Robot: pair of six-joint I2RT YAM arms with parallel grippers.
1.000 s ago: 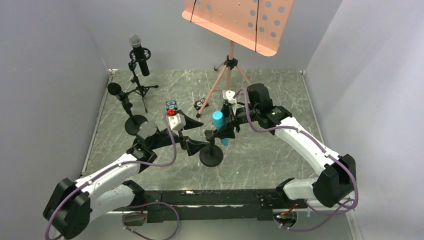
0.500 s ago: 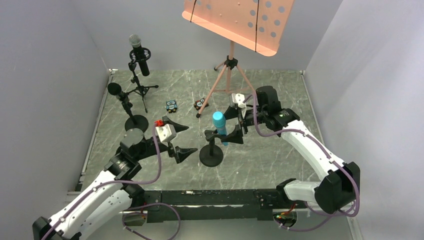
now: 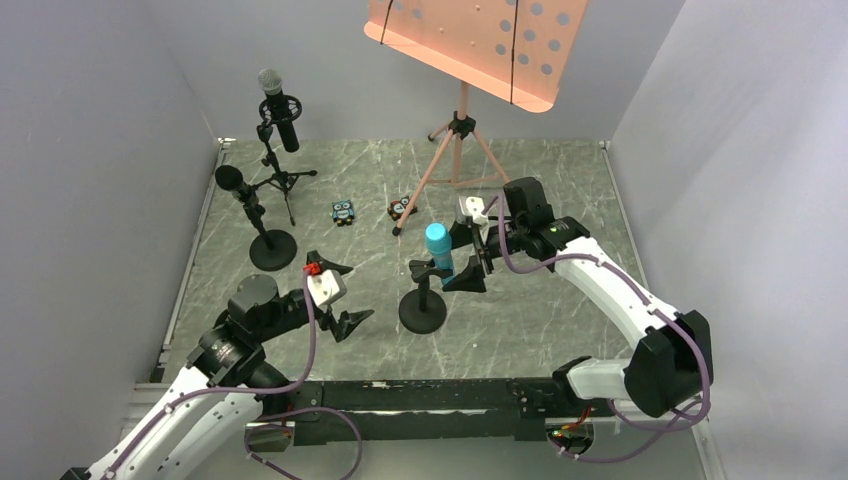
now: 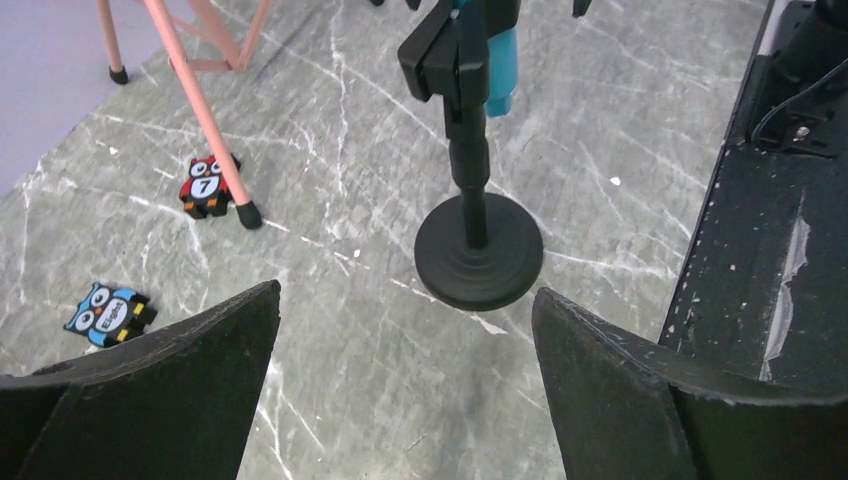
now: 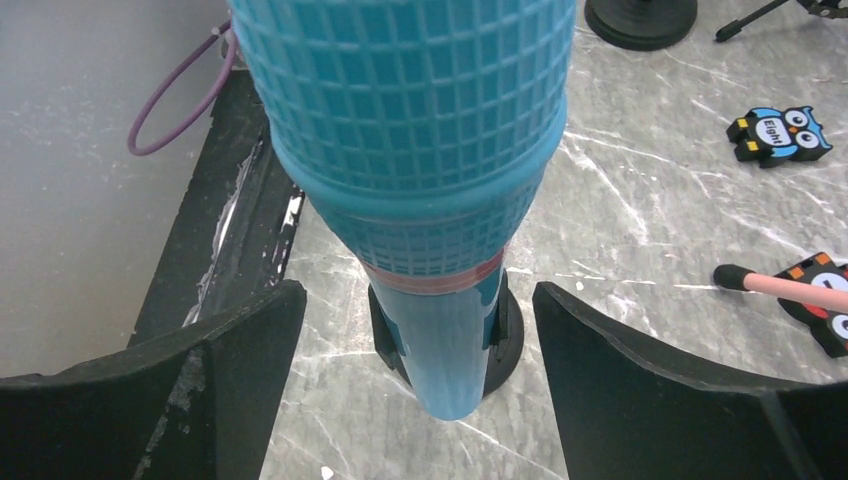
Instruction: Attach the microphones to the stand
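Right tool (image 3: 466, 262) spread wide, its matte black fingers flanking the turquoise microphone (image 5: 415, 170) with gaps on both sides. Grid-mesh head, upright mid-frame in its stand (image 4: 478, 250), which has a ribbed round base. Left tool (image 3: 340, 293) gaping, lower left, over the veined grey worktop (image 3: 560, 200).

Two white arms (image 3: 610, 290) with black joints, looping purple cables (image 3: 316, 335), matte black wedge fingers (image 4: 640, 400).

- The turquoise microphone (image 5: 420, 150) has a grid-mesh head and a reddish ring.
- The tabletop (image 3: 540, 310) is grey-green marble, white-veined.
- The music stand (image 3: 470, 35) is salmon pink, dotted.
- The blue owl (image 4: 110, 313) and the red owl (image 4: 207, 187) have black edges.
- The black microphone (image 3: 278, 105) has a silver head.
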